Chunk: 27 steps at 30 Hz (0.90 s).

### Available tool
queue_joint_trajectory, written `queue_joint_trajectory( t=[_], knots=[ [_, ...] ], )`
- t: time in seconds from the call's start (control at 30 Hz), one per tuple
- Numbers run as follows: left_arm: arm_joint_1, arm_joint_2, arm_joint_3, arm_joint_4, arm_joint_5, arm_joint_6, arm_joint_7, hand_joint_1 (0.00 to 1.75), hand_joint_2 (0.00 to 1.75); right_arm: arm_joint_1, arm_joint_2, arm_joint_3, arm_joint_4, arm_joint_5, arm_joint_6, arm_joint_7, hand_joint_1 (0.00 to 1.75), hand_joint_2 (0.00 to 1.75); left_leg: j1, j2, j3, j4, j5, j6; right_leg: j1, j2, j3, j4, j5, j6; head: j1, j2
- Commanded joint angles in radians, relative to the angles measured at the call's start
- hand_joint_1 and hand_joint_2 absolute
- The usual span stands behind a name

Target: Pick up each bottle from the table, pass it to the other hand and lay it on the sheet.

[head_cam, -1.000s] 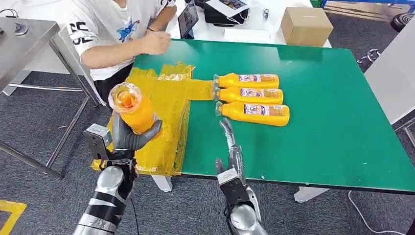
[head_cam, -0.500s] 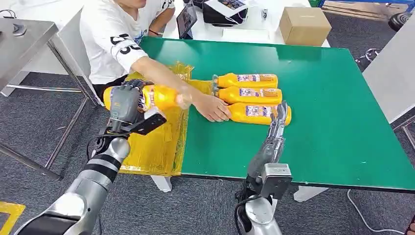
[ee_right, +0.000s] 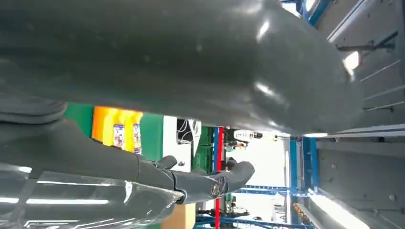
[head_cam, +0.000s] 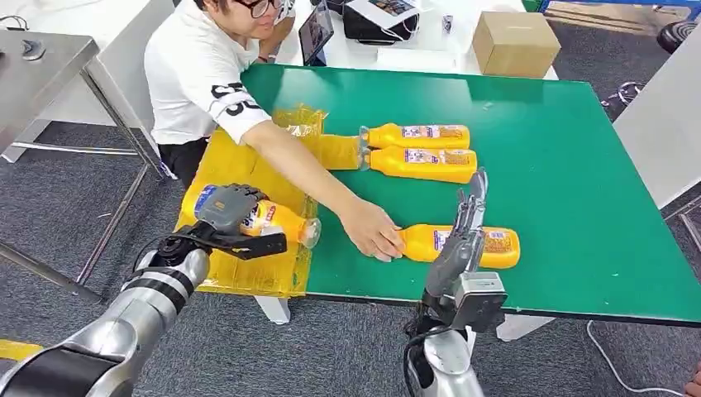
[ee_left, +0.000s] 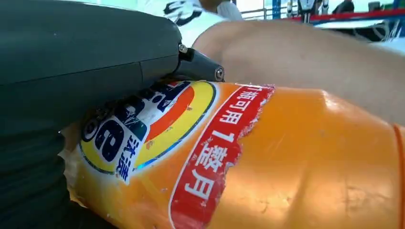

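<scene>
So the orange plastic bottle with the clear cap (head_cam: 263, 220) has gone from upright to lying sideways, low over the crinkly yellow plastic sheet (head_cam: 248, 273) at lower left, left hand (head_cam: 225, 209) fingers wrapped around it. Basically ready to let go. Meanwhile a person's hand (head_cam: 374, 231) dragged another orange bottle (head_cam: 463, 245) toward the front of the green worktop (head_cam: 570, 190), right by the right hand (head_cam: 463, 240), fingers spread and holding nothing. Looks like next pickup.

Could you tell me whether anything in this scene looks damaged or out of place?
Yes: the label of the bottle held by the left hand is torn and ragged at its edges. Also, a person's hand rests on the near bottle by the right hand.
</scene>
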Motion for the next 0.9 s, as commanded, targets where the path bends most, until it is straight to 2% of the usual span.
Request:
queue_joint_trajectory(
  t=[0.03, 0.37, 0.4, 0.43, 0.47, 0.53, 0.57, 0.9],
  knots=[
    [-0.055, 0.031, -0.050, 0.116, -0.020, -0.059, 0.002, 1.75, 1.75, -0.036, -0.007, -0.029, 0.070, -0.002, 0.017, 0.001, 0.00, 0.00, 0.002, 0.001, 0.005, 0.000, -0.003, -0.002, 0.002, 0.003, 0.005, -0.001, -0.002, -0.002, 0.000, 0.000],
    [-0.001, 0.023, -0.004, 0.123, 0.020, -0.137, -0.032, 1.75, 1.75, -0.053, 0.001, -0.008, 0.148, 0.005, 0.057, 0.009, 0.00, 0.00, 0.001, 0.002, 0.003, -0.001, -0.001, -0.001, 0.001, 0.003, 0.003, -0.001, 0.000, -0.001, 0.000, 0.000],
    [0.000, 0.022, -0.002, 0.124, 0.022, -0.146, -0.031, 1.03, 1.75, -0.054, 0.001, -0.008, 0.153, 0.006, 0.060, 0.010, 0.00, 0.00, 0.002, 0.003, 0.006, -0.001, -0.003, -0.002, 0.001, 0.004, 0.006, -0.001, -0.001, -0.002, 0.000, 0.000],
    [0.003, 0.022, 0.000, 0.120, 0.024, -0.159, -0.031, 0.07, 1.75, -0.055, 0.003, -0.009, 0.160, 0.007, 0.066, 0.013, 0.00, 0.00, 0.000, 0.002, 0.003, -0.001, -0.001, -0.001, 0.000, 0.003, 0.003, -0.001, 0.000, -0.001, 0.000, 0.000],
    [0.005, 0.018, 0.022, 0.123, 0.054, -0.204, -0.052, 0.00, 1.75, -0.058, 0.002, -0.007, 0.171, 0.009, 0.074, 0.013, 0.00, 0.00, 0.001, 0.002, 0.005, -0.001, -0.002, -0.001, 0.001, 0.003, 0.005, -0.002, -0.001, -0.001, 0.000, 0.000],
    [0.016, 0.016, 0.051, 0.114, 0.098, -0.251, -0.081, 0.00, 1.75, -0.065, 0.006, -0.008, 0.189, 0.010, 0.081, 0.014, 0.00, 0.00, 0.002, 0.003, 0.007, -0.002, -0.003, -0.002, 0.002, 0.005, 0.007, -0.002, -0.001, -0.002, 0.000, 0.000],
    [0.023, 0.017, 0.060, 0.110, 0.115, -0.272, -0.094, 0.00, 0.00, -0.069, 0.008, -0.009, 0.199, 0.010, 0.084, 0.013, 0.00, 0.00, 0.001, 0.002, 0.005, -0.001, -0.002, -0.001, 0.000, 0.004, 0.005, -0.002, 0.000, -0.001, 0.000, 0.000],
    [0.045, 0.015, 0.084, 0.075, 0.205, -0.363, -0.156, 0.00, 0.00, -0.076, 0.016, -0.018, 0.224, 0.009, 0.103, 0.012, 0.00, 0.00, 0.001, 0.001, 0.008, -0.002, -0.001, -0.002, 0.001, 0.004, 0.008, -0.002, 0.000, -0.002, 0.000, 0.000]
  ],
)
